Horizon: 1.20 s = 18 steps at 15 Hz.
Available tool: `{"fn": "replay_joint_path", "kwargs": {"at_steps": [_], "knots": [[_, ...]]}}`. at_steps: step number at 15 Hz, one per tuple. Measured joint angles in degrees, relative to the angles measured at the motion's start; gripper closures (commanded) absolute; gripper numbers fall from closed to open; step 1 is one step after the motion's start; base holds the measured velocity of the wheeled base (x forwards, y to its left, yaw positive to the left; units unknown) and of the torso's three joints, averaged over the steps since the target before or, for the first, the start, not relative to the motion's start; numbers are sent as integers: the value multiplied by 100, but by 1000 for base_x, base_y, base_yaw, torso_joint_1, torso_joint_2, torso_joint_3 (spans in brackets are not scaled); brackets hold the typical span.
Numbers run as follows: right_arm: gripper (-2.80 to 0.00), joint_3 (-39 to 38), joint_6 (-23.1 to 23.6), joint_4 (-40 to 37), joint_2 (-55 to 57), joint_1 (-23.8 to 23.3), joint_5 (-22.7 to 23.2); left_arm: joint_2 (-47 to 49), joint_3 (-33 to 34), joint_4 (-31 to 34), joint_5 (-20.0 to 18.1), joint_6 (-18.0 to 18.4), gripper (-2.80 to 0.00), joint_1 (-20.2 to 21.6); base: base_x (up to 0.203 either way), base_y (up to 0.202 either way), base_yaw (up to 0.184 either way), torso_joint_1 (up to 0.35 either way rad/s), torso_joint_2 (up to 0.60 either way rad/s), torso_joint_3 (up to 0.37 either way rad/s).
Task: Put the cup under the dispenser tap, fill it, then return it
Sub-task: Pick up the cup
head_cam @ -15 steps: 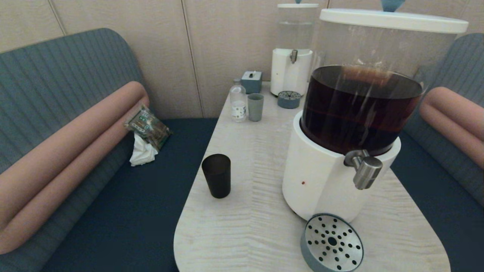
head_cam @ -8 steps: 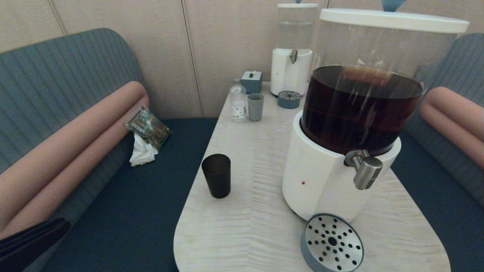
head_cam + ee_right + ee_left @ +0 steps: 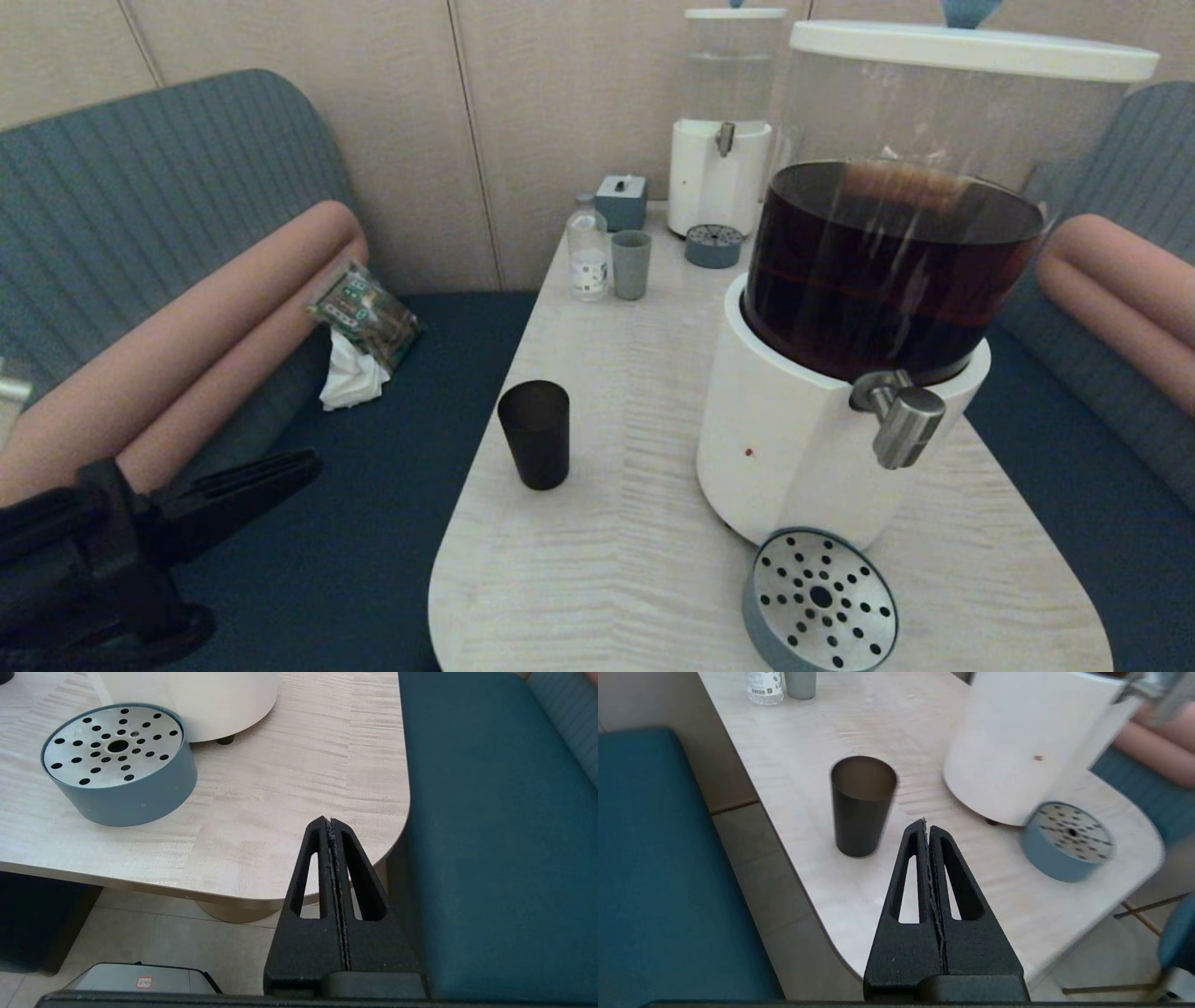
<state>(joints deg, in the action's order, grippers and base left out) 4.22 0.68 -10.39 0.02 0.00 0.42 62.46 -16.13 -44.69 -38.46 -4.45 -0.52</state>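
The matte black tapered cup (image 3: 534, 434) stands upright and empty on the pale wood-grain table (image 3: 616, 560), left of centre in the head view, near the table's left edge. It is clear of every other object.

The large white-based dispenser (image 3: 794, 448) with dark brown liquid occupies the right half of that view. Its brushed-steel cylindrical tap (image 3: 904, 422) projects toward the lower right. A round blue-grey drip tray (image 3: 820, 599) with a perforated metal top sits on the table below the tap, just in front of the dispenser base.

The left gripper (image 3: 280, 467) is at the lower left of the head view, over the dark blue bench seat (image 3: 373, 523), well apart from the cup. In the left wrist view its fingers (image 3: 928, 830) are pressed together and hold nothing; the cup (image 3: 862, 805) stands just beyond the tips.

The right gripper (image 3: 330, 826) appears only in the right wrist view. Its fingers are likewise closed and empty, at the table's rounded corner, near the drip tray (image 3: 119, 763).
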Motion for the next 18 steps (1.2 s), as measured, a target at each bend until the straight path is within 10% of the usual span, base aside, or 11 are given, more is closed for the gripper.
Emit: {"fn": "replay_joint_path", "kwargs": {"at_steps": [1,2,13,18], "knots": [[0,0,0,0,0,0,2,367,48,-420,-15,12,-249,1,0,0,0,0,0,0],[0,-7,0,3,0,0,-1,695,102,-842,-22,16,-280,1,0,0,0,0,0,0],[0,0,2,-2,0,0,-1,3235,563,-4015,-589,301,-280,-2,0,0,0,0,0,0],[0,0,5,-1,0,0,-1,4484,599,-4252,-688,613,-280,-95,0,0,0,0,0,0]]}}
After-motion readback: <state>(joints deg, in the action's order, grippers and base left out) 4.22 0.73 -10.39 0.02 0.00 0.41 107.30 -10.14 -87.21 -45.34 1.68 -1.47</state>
